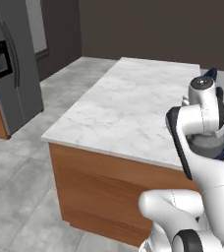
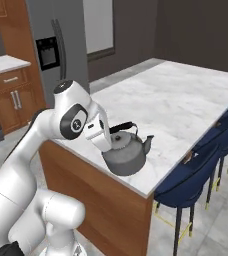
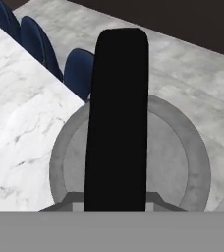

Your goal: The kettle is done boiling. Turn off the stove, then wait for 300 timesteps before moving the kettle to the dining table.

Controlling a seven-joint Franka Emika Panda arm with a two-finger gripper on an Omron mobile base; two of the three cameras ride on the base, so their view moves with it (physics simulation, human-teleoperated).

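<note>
Kettle first: your small squat rounded grey metal kettle [image 2: 126, 155] with its black arched handle [image 3: 116, 118] sits at the near edge of the large white grey-veined marble table [image 1: 128, 108], close to the corner on the chair side. In the right base view you see it upright, spout pointing toward the chairs, body smooth and dull grey. Whether its base rests on the marble or hangs just above it, you cannot tell. In the hand view the black handle runs as a broad band straight up the middle, with the round grey lid and shoulder spreading out behind it.

Your gripper [image 2: 107, 136] comes down onto the handle from the arm side, its fingers clamped together on that black arch.

Around it, the marble top is bare out to the far edge. Dark blue padded chairs [image 2: 198, 175] on thin legs line the table's long side just beside the kettle's corner; their rounded backs [image 3: 40, 44] show past the table edge in the hand view. The brown wood base [image 1: 99, 187] carries the top. A tall grey steel refrigerator [image 1: 8, 69] stands well apart across the grey tiled floor. Your own white arm covers the kettle in the left base view.
</note>
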